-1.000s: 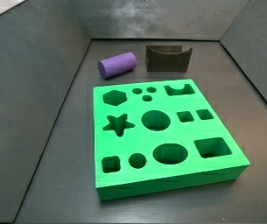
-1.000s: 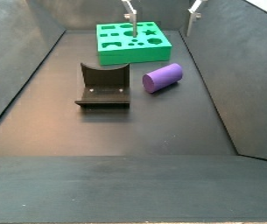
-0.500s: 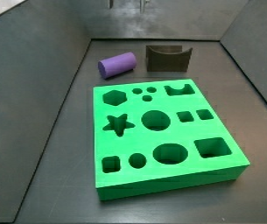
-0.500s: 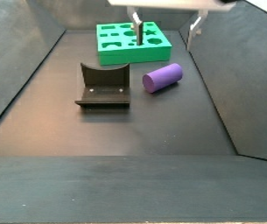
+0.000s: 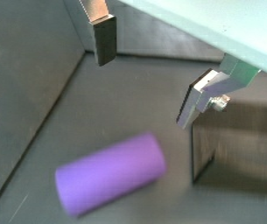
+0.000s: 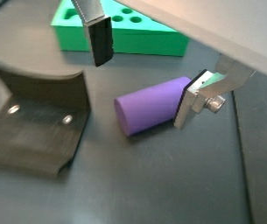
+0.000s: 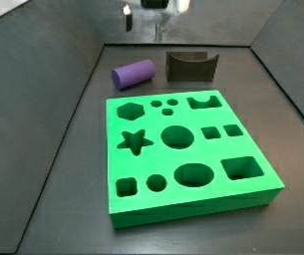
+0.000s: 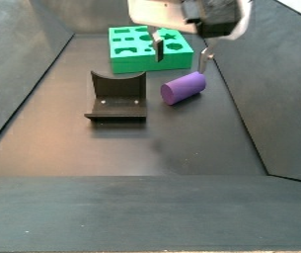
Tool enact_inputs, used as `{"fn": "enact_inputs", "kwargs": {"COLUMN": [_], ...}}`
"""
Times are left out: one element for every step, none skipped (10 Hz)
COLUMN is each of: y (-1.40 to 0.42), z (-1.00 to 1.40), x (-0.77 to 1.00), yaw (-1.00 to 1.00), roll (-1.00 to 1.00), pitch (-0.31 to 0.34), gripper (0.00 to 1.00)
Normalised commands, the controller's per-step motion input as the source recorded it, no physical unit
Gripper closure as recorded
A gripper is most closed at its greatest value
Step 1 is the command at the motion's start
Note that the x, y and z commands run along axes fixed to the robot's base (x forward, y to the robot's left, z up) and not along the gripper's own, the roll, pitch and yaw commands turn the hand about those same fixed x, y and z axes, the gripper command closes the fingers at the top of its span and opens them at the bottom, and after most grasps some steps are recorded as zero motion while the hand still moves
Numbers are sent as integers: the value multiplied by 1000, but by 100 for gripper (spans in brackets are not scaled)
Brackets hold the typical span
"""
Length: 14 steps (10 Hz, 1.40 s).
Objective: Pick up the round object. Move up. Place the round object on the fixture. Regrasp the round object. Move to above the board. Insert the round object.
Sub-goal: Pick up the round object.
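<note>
We see one round object (image 7: 135,72), a short purple cylinder with smooth sides and flat round ends, lying on its side on the dark floor (image 7: 181,239). In a side view it lies left of the single fixture (image 7: 191,66), a dark block with a curved notch on top, with a gap between them, and beyond the far edge of the one bright green board (image 7: 185,152). We count thirteen cut-outs in the board: a hexagon, a star, a crown shape, circles and squares. In another side view the round object (image 8: 184,87) lies just right of the fixture (image 8: 115,96), apart from it. The claw (image 6: 145,73) hangs above the round object (image 6: 153,103) with its two fingers (image 6: 99,42) spread wide and nothing between them; in a wrist view the round object (image 5: 109,173) lies below the open gap, untouched.
</note>
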Motion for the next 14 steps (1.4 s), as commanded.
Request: {"fn": "enact_inputs", "kwargs": {"y": [-469,-403,-337,-269,-154,-3,31,151,226,209,103,0,0,0], "z": [-594,-826,-903,-940,-986,-1000,-1000,-940,-857,-729,-289,0,0,0], "x": [294,186,157,74,0,-46,-51,-146,-411,-534,-483,0,0,0], "yaw": [-569,-677,-711,-766,-754,-597,-520,-460,-320,-177,0,0,0,0], "roll": [101,90,80,54,47,43,0,0,-24,-49,0,0,0,0], "pitch": [-17,-34,-47,-80,-47,-34,-63,-91,-163,-257,-350,0,0,0], "gripper": [0,0,0,0,0,0,0,0,0,0,0,0,100,100]}}
